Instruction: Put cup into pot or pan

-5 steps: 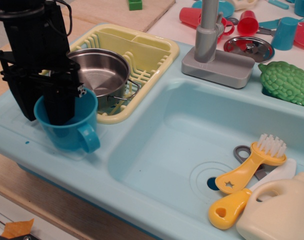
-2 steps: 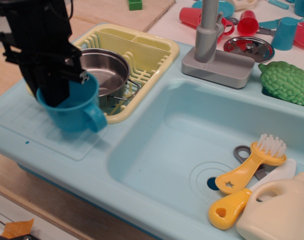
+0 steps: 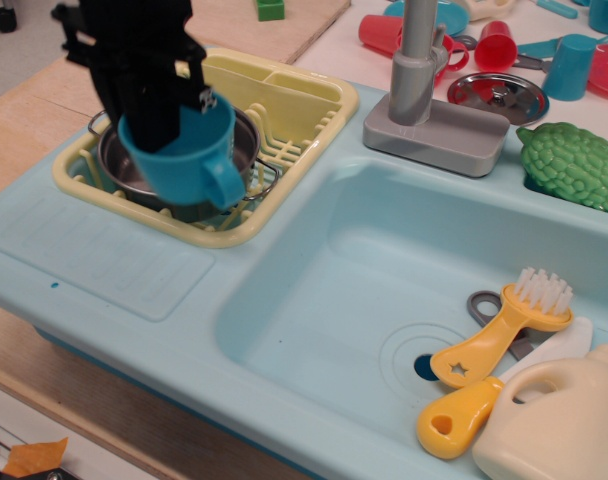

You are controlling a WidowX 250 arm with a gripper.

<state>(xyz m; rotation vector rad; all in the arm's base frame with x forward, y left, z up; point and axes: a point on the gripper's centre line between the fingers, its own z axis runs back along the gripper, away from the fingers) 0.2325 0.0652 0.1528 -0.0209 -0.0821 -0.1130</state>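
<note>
Blue mug point(image 3: 184, 155), loop handle, tilted over steel pot point(image 3: 246, 150).

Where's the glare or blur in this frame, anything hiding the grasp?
In the observation.image view: even, soft light, faint shadows. The steel pot shows only muted reflections, mostly hidden behind the blue cup. The lid near the faucet catches small highlights. The black pincer reads as a dark, low-detail mass, so the fingers inside the cup are hard to separate. No obvious motion blur.
</note>
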